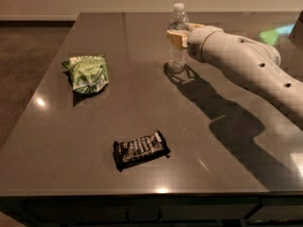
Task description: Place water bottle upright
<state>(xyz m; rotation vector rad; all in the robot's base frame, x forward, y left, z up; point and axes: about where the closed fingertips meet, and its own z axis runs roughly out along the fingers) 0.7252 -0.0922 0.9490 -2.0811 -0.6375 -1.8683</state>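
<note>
While clamped from the right on the water bottle [176, 56], long axis vertical, base seemingly down on the far part of the table [71, 164], open the gripper [176, 37] and retreat rightward.

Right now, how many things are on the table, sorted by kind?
Bottles: 1, the water bottle, upright, with the gripper at its middle
Snack bags: 1, the green snack bag
Candy bars: 1, the dark candy bar
Total: 3 on the table
</note>
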